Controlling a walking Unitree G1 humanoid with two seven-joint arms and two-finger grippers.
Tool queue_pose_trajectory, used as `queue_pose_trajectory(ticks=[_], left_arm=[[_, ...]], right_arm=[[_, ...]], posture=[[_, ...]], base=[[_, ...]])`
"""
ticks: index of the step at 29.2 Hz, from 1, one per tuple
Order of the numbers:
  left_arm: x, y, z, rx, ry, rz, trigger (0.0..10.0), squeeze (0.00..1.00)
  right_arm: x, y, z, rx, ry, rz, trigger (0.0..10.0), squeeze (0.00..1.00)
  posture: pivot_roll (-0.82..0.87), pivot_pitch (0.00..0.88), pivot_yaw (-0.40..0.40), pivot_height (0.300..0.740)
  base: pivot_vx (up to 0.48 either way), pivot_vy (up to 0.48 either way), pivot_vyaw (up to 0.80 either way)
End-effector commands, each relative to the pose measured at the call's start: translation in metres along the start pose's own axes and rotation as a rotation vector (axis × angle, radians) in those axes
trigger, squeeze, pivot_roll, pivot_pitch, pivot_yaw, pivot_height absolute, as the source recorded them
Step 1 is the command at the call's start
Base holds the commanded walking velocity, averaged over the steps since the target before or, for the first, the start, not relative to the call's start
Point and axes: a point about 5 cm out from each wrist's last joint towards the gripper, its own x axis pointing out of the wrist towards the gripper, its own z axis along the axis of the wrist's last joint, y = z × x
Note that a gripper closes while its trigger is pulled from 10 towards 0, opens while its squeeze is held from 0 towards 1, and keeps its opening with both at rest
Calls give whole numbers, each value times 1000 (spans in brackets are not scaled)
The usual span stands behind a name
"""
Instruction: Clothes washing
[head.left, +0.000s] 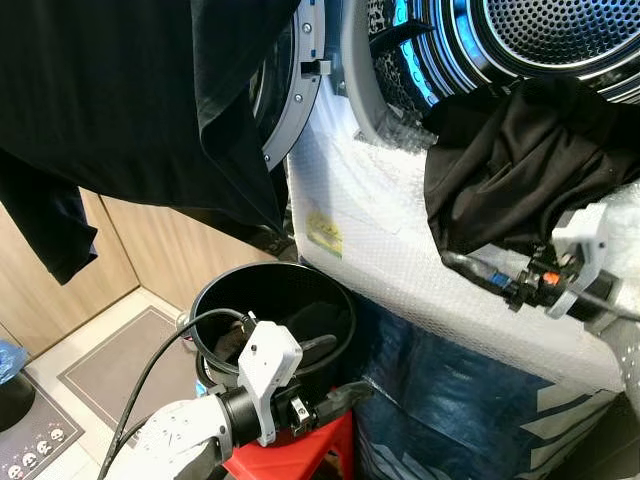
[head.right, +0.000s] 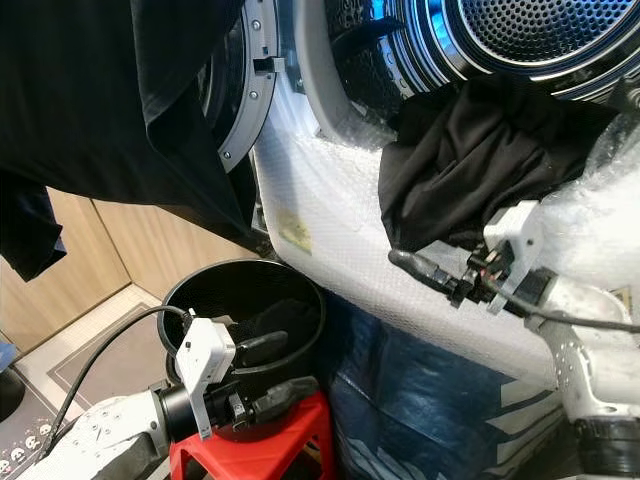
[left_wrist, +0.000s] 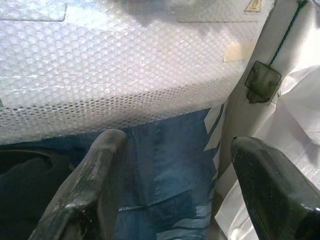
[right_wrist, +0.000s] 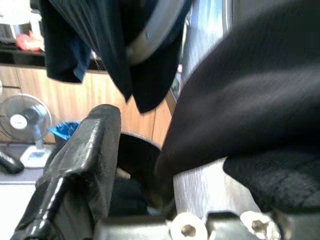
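Black garment (head.left: 520, 160) bunched over the lower lip of the washing machine drum (head.left: 560, 40), spilling onto the bubble wrap (head.left: 400, 240) below it. Right gripper (head.right: 415, 265) at the garment's lower edge, one finger under the cloth; closure not discernible. Left gripper (head.left: 335, 375) spread open, empty, at the black bucket (head.left: 270, 290) on a red stool (head.left: 300, 455) below the drum.

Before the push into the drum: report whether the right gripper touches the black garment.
Touching. The right wrist view shows the black garment draped over one finger of the right gripper.
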Motion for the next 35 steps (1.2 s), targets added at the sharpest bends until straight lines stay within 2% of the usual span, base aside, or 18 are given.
queue_pose_trajectory(ticks=[1,4,12,18,19,20,23,24,27,28,33,35], left_arm=[[1,1,1,2,2,-11,10000,0],[2,1,2,3,1,-12,10000,0],[3,0,2,3,-5,-6,10000,0],[3,0,1,0,-8,-2,10000,0],[4,0,1,1,-10,-1,10000,0],[4,0,1,1,-10,-1,10000,0],[6,0,1,-1,-15,1,10000,0],[6,-1,1,-2,-18,4,10000,0],[7,-1,0,-4,-20,5,10000,0],[7,-2,0,-7,-23,5,10000,0],[10,-2,-1,-13,-31,4,10000,0],[11,-3,-1,-13,-32,4,10000,0]], right_arm=[[1,-4,15,-6,-50,30,10000,0],[5,-5,24,0,-88,84,10000,0],[18,-22,56,-42,-139,87,10000,0],[29,-41,79,-97,-80,15,10000,0],[33,-48,81,-104,-16,-27,10000,0],[34,-49,81,-106,1,-37,10000,0],[38,-66,89,-154,124,-170,10000,0],[40,-75,94,-190,193,-272,10000,0],[40,-85,100,-246,297,-408,10000,0],[40,-92,106,-255,351,-535,10000,0],[34,-104,121,-293,395,-791,10000,0],[29,-109,131,-372,413,-919,10000,0]], posture=[[-9,36,25,740],[-9,36,23,740],[-5,38,12,740],[-11,41,7,740],[-14,41,3,740],[-14,41,3,740],[-23,42,-6,740],[-23,42,-6,740],[-35,44,-14,740],[-39,45,-16,740],[-52,47,-23,740],[-56,47,-23,740]], base=[[0,0,0],[0,0,0],[0,0,0],[0,0,0],[0,0,0],[0,0,0],[0,0,0],[0,0,0],[0,0,0],[0,0,0],[0,0,0],[0,0,0]])
